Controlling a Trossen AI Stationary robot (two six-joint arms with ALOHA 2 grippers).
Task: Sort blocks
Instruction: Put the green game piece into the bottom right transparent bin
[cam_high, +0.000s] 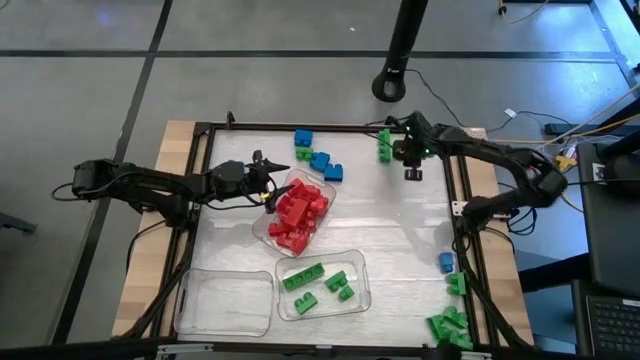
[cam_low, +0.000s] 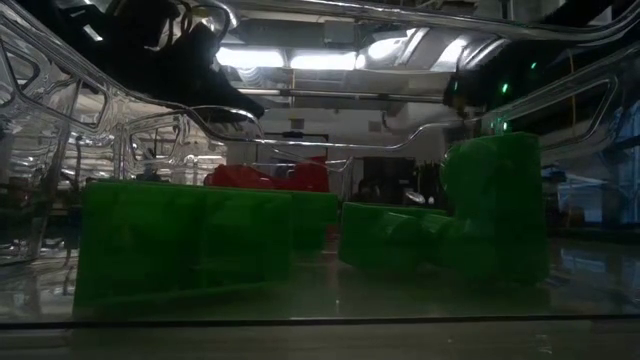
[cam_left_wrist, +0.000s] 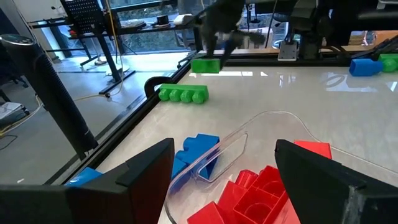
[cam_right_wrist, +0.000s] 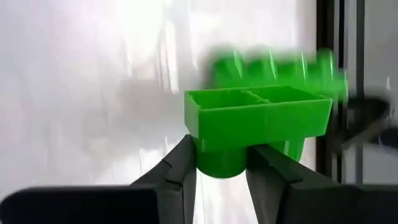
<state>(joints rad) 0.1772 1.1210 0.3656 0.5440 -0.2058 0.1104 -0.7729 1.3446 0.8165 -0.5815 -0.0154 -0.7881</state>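
My right gripper (cam_right_wrist: 221, 171) is shut on a green block (cam_right_wrist: 258, 118), lifted above the table near its far edge; the left wrist view shows that block (cam_left_wrist: 206, 64) too. A second green block (cam_left_wrist: 183, 94) lies on the table just below it, studs sideways. My left gripper (cam_left_wrist: 227, 180) hangs open and empty over the far rim of the clear tray (cam_high: 262, 232) of red blocks (cam_high: 298, 212). Blue blocks (cam_high: 318, 160) lie by the far edge. More green blocks (cam_high: 322, 283) sit in a second tray. My right gripper pinches a round stud (cam_right_wrist: 219, 163) on one face of the green block between its two fingers. The fingers slant down from above. The block is lifted clear of the table, its hollow side (cam_right_wrist: 249, 99) turned toward the wrist.
An empty clear tray (cam_high: 225, 302) stands at the near left. Loose green blocks (cam_high: 450, 325) and one blue block (cam_high: 446, 262) lie at the right edge. A black frame (cam_high: 330, 127) borders the table. Bare table lies in the middle right.
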